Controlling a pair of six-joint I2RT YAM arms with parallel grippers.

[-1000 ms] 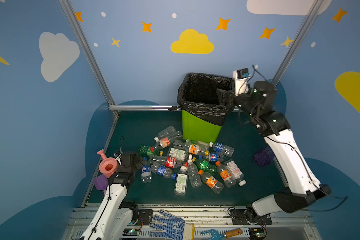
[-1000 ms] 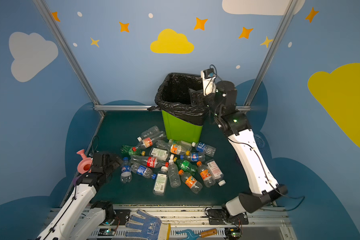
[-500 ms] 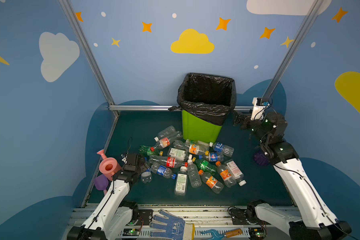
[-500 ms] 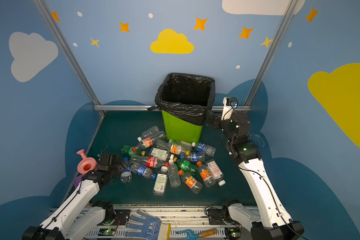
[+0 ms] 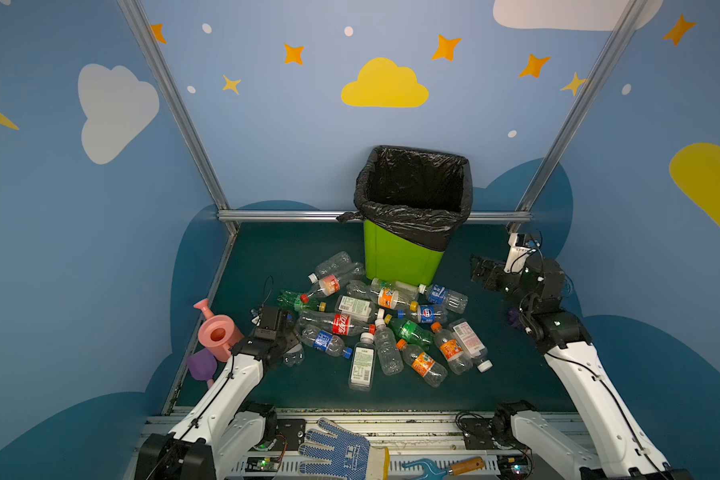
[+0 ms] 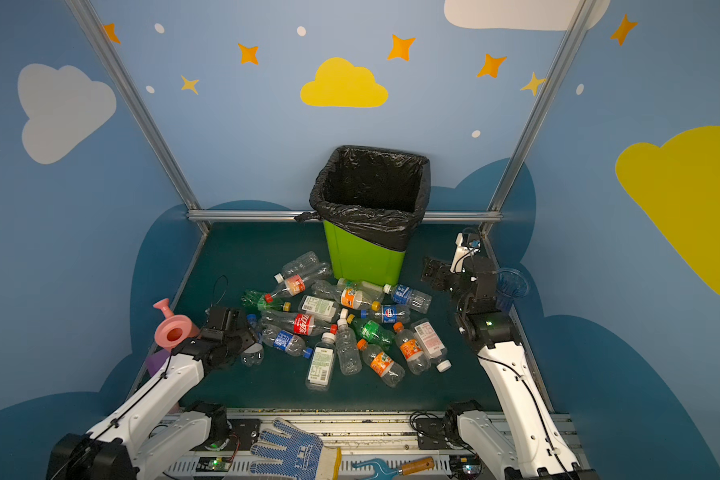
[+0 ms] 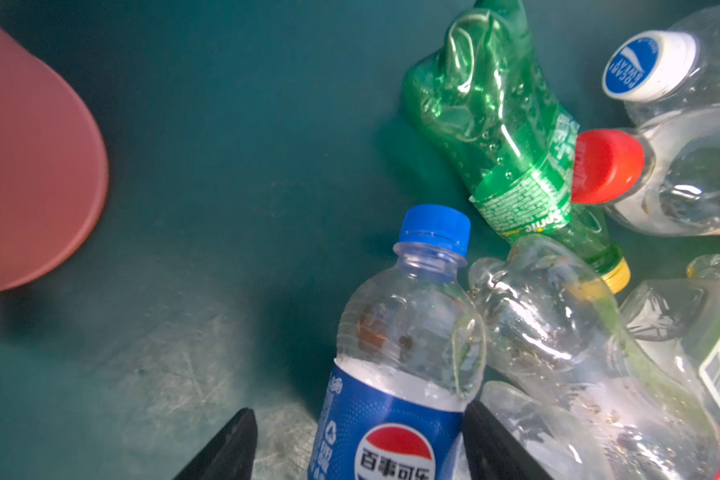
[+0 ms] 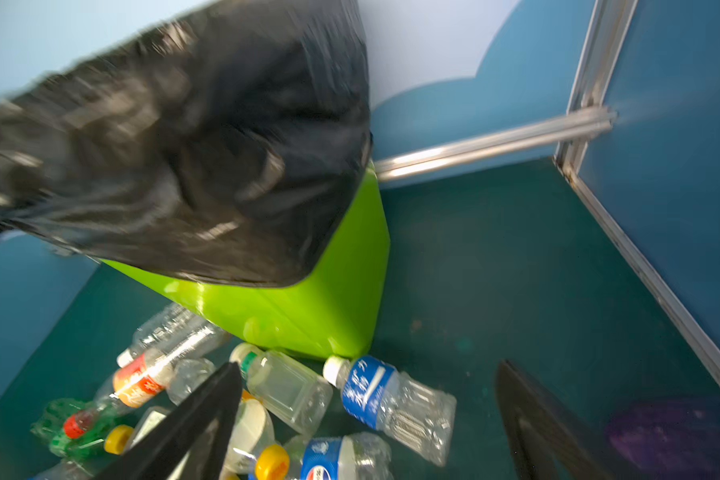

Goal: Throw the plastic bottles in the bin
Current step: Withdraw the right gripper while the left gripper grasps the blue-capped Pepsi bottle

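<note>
The left gripper (image 7: 358, 409) straddles a blue-capped Pepsi bottle (image 7: 395, 374) at the edge of the heap of plastic bottles (image 5: 387, 324). Its jaws are half drawn in. One finger lies against the label and the other stands off, with bare mat in the gap. The cap points away from the jaws. A crushed clear bottle (image 7: 578, 353) presses against the outside of the touching finger. Ahead of that finger lie a green Sprite bottle (image 7: 504, 137) and a red-capped bottle (image 7: 682, 174). The pink watering can (image 7: 30, 166) sits well off beyond the free finger.

The right gripper (image 8: 366, 365) hangs with its jaws spread wide and nothing between them. The bin (image 8: 308, 299) rises just ahead of them, with a blue-labelled bottle (image 8: 387, 399) below. A blurred purple vase (image 8: 674, 432) lies just outside one finger.
</note>
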